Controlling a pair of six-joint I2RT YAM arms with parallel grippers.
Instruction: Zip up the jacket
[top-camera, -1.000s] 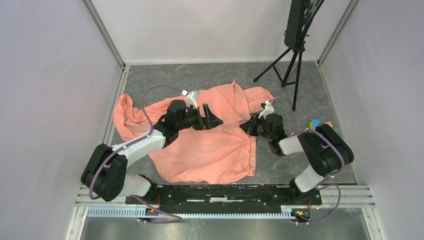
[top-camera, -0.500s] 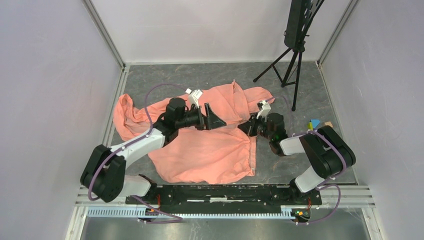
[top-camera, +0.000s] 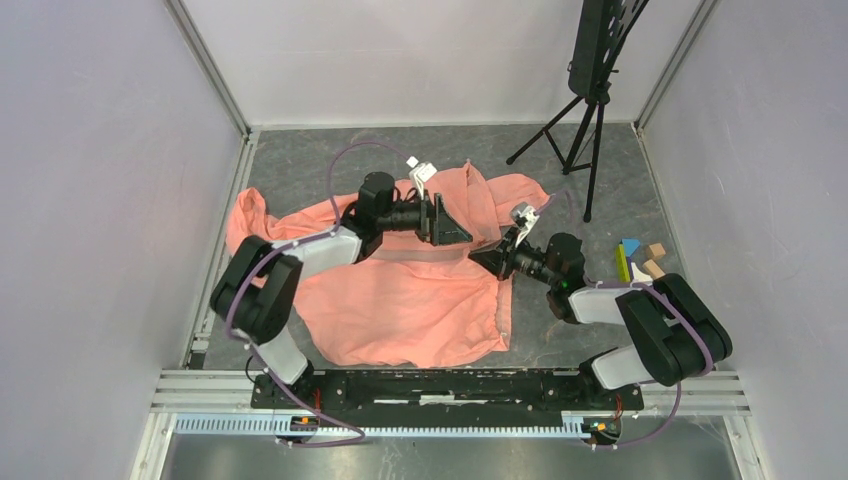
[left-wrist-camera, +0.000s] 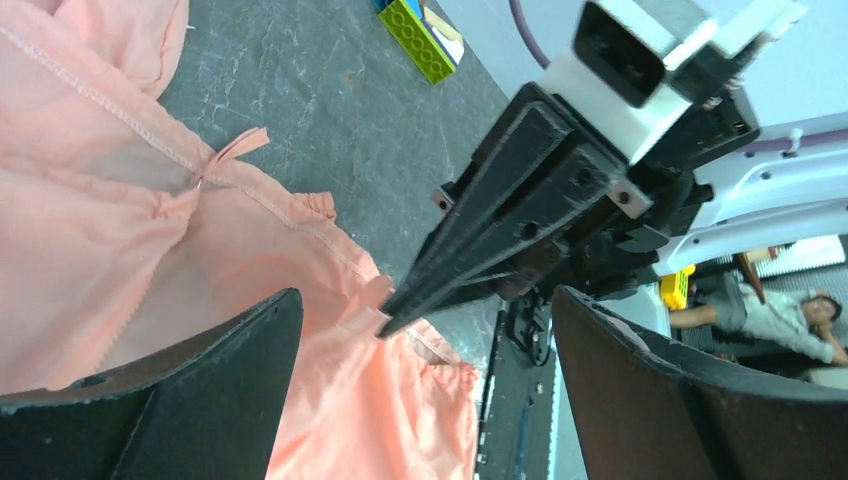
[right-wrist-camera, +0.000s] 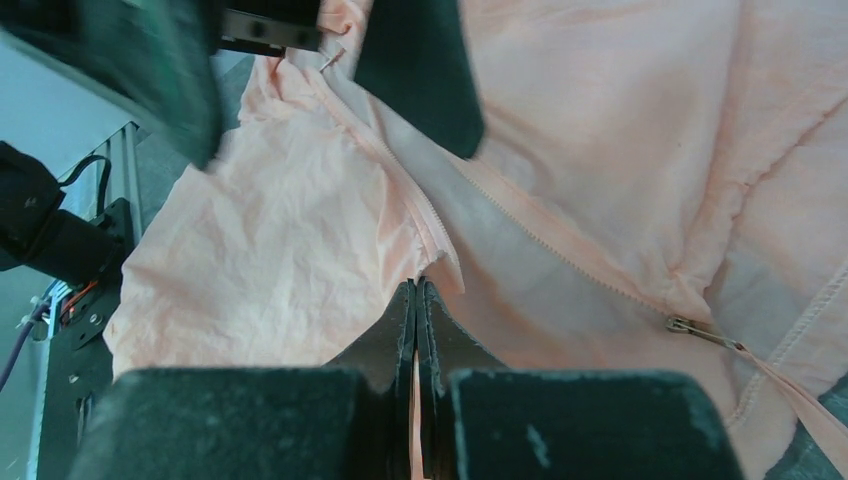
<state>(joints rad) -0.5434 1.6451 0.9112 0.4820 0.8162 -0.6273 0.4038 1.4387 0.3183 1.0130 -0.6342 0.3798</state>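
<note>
Salmon-pink fabric, the jacket (top-camera: 400, 300), lies spread across the grey table (top-camera: 300, 160) in the top view. My left pincer (top-camera: 454, 223) hovers over it and my right pincer (top-camera: 481, 258) sits at its right edge. My left wrist view shows my fingers (left-wrist-camera: 200, 400) spread wide, released. My right wrist view shows my right pincer clenched on the jacket's zipper edge, with the zipper pull (right-wrist-camera: 692, 327) nearby.

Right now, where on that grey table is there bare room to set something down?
The far strip between the jacket and the back wall is bare, as is the near patch between its hem and the right arm. Crowded: the middle, where left pincer and right pincer meet, and the toy blocks at right.
</note>
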